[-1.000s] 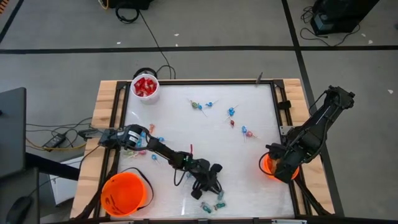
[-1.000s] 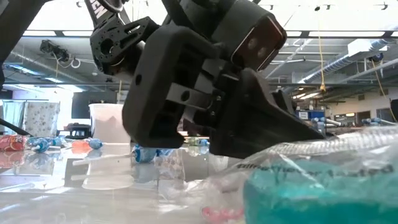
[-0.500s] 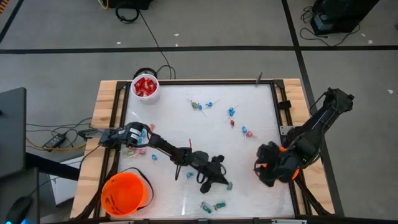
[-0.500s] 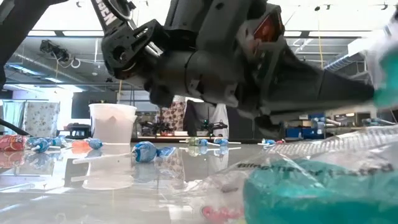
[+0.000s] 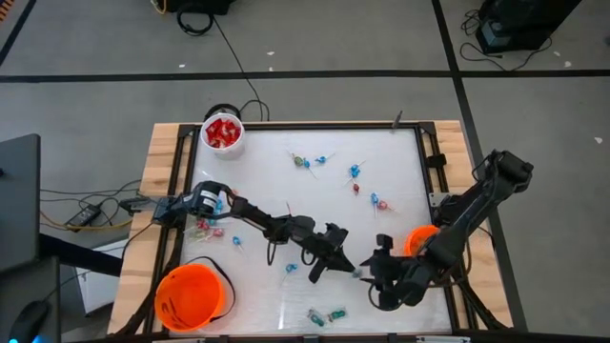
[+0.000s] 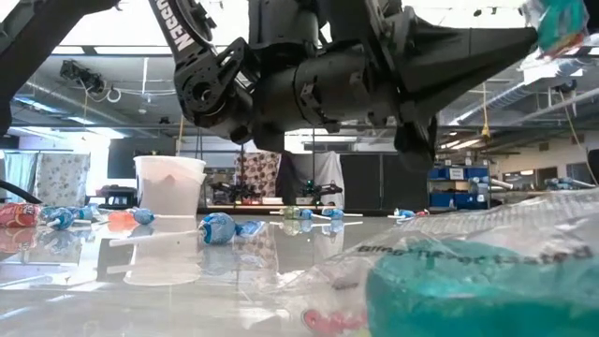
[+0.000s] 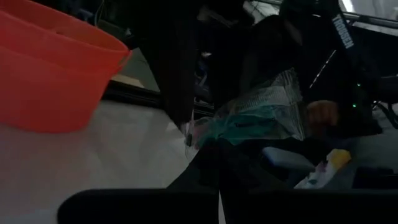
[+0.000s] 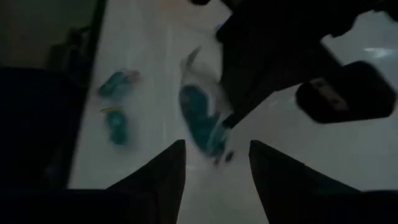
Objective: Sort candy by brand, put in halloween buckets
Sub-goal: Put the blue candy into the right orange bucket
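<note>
Candy first: your left gripper (image 5: 351,270) is clamped tight on a teal sweet in a clear wrapper (image 7: 252,121), lifted off the white table (image 5: 286,205) near its front edge, between the two orange buckets. Your right gripper (image 5: 378,250) sits just beside it with its fingers (image 8: 158,180) partly open and nothing between them, and its wrist view looks straight at the wrapped teal piece hanging from the left fingers. Two more teal wrapped sweets (image 5: 325,315) lie on the table near the front edge, below the held one. You can see lollipops (image 5: 308,161) scattered across the far half of the table, and more wrapped pieces (image 5: 212,232) by the left arm's base. One orange bucket (image 5: 193,296) stands at the front left corner, the other orange bucket (image 5: 419,241) partly hidden behind the right arm. White pail (image 5: 222,134) at the far left corner holds red packets
</note>
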